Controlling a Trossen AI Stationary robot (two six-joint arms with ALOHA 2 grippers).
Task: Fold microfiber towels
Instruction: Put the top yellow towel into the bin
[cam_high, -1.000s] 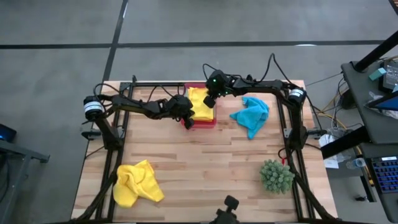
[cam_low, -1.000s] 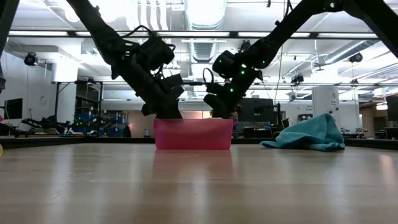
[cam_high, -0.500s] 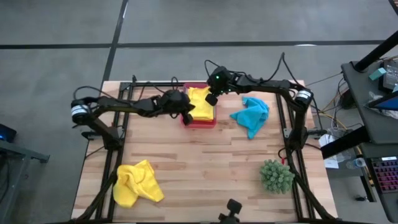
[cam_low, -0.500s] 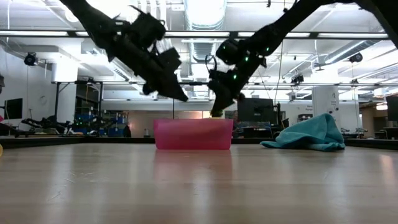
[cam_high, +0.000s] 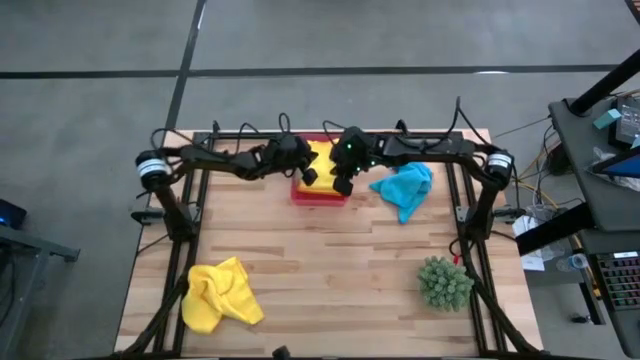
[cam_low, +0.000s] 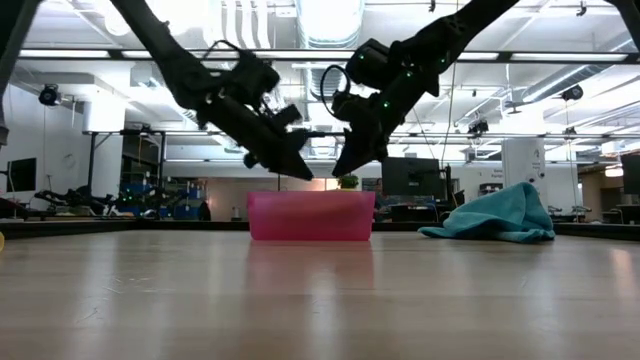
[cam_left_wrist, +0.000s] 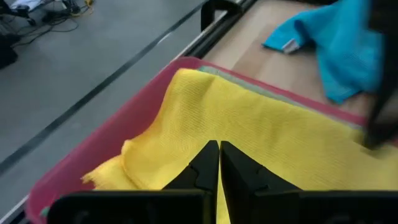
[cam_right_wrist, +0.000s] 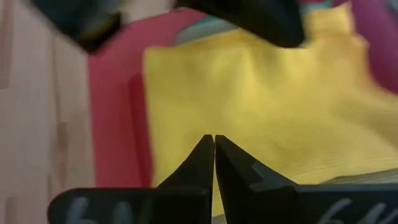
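Yellow towel (cam_high: 325, 158) folded flat in the pink tray (cam_high: 318, 195) by the worktop's far edge, put away as done. Left gripper (cam_low: 297, 170) and right gripper (cam_low: 340, 168) just above it, jaws pressed together, holding nothing. Blue towel (cam_high: 403, 187), just right of the tray, and another yellow towel (cam_high: 219, 294), near the front left corner, lying crumpled, not folded yet.

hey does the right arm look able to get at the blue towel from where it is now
Probably yes. The turquoise towel lies uncovered on the table just beside the right gripper, which hangs shut above the pink tray; nothing stands between them.

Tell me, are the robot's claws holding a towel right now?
No. Both the left gripper and the right gripper are shut on nothing, above the pink tray. The yellow towel lies in the tray, let go.
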